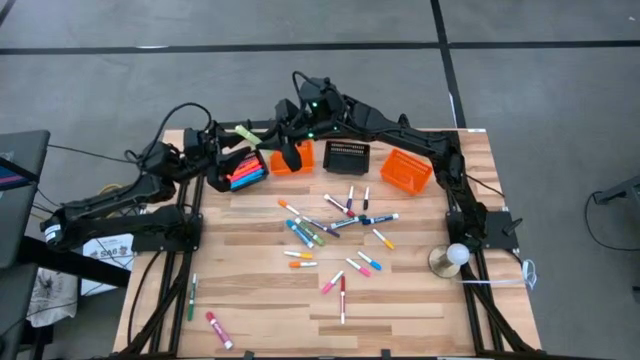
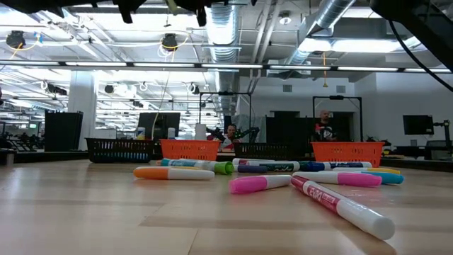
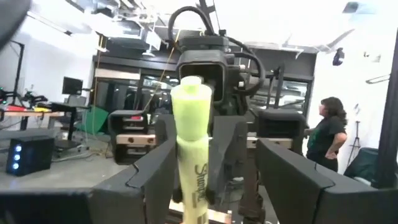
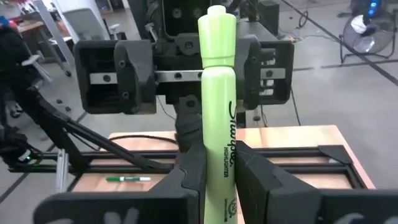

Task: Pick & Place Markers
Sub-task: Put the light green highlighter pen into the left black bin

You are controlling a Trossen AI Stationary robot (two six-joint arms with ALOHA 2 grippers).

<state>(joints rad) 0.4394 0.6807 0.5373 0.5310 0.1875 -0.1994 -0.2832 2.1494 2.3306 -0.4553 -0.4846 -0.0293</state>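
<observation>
A: At the near edge of the table [image 1: 400, 320], what lies closest?
B: A pink-capped marker [image 1: 218, 329] and a green one [image 1: 192, 298] near the left corner, apart from the rest. In the low view a pink-and-white marker [image 2: 340, 204] lies nearest the camera.
A: And further in?
B: The scattered markers [image 1: 335, 235] across the middle of the wood, pink, orange, blue and green caps mixed, some crossing each other.
A: Behind those?
B: A row of baskets at the far edge: an orange basket [image 1: 405, 170] on the right, a black basket [image 1: 346, 156] beside it, and a black basket of markers [image 1: 243, 170] on the left.
A: Where are the arms?
B: Both meet above that far edge. The right gripper [image 4: 217, 168] is clamped on a yellow-green highlighter [image 4: 216, 112], held upright between its fingers [image 4: 186, 180]. The left gripper [image 3: 217, 168] faces it with its fingers [image 3: 283, 171] spread wide on either side of the highlighter's capped end, not pinching it.
A: Beyond the table?
B: A person [image 3: 326, 134] stands in the room.
</observation>
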